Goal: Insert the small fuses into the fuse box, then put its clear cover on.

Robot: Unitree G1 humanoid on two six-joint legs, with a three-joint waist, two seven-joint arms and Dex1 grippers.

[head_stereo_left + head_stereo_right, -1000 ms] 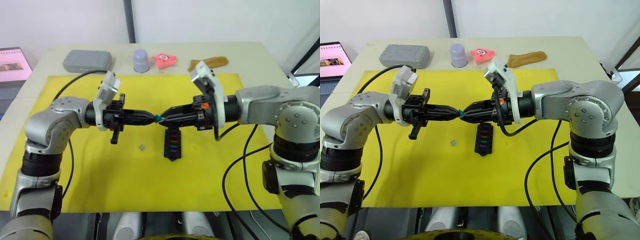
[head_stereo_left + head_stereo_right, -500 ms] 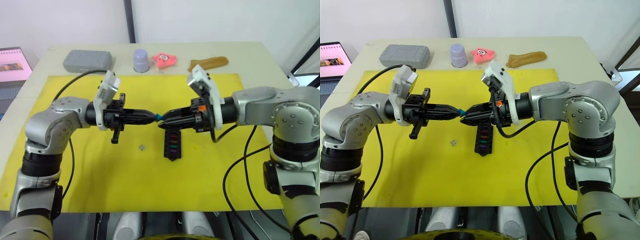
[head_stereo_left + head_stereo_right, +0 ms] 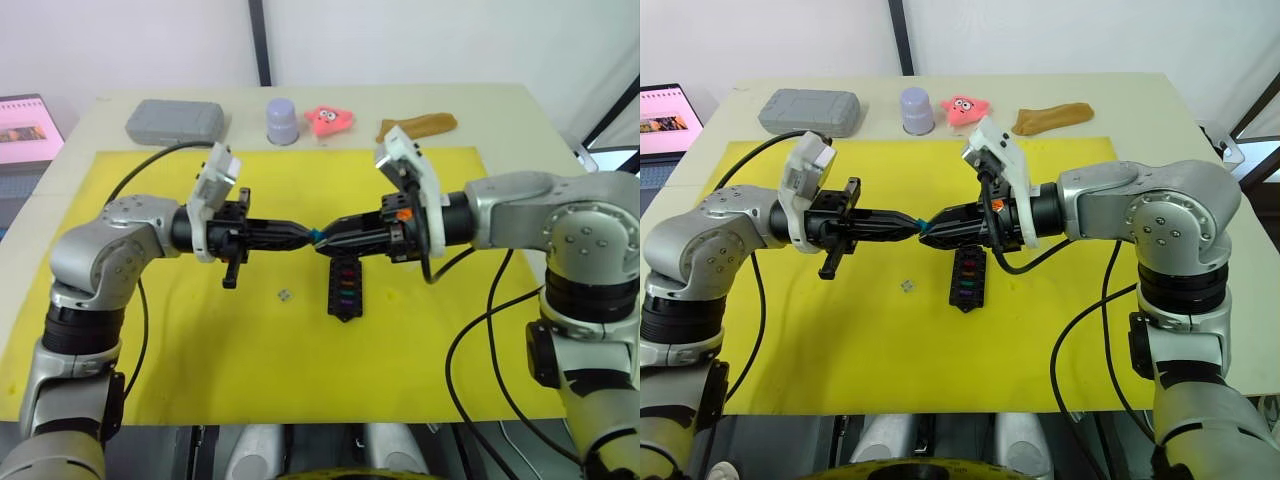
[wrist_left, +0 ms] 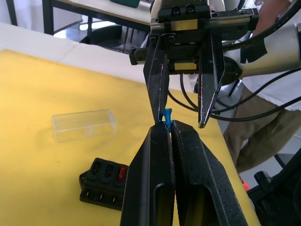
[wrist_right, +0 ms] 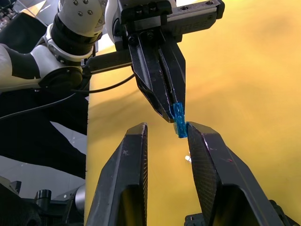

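L tool (image 4: 167,129) clenched on teal fuse (image 5: 179,120) mid-air above fuse box (image 3: 343,286), R tool (image 5: 165,134) spread w/ one finger touching it; bad handoff could drop fuse onto surface (image 3: 250,360).

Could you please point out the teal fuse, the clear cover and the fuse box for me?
teal fuse (image 5: 179,121): right wrist view, middle of its blue body.
clear cover (image 4: 84,125): left wrist view, centre of its top face.
fuse box (image 3: 345,288): left eye view, middle of its slotted top.
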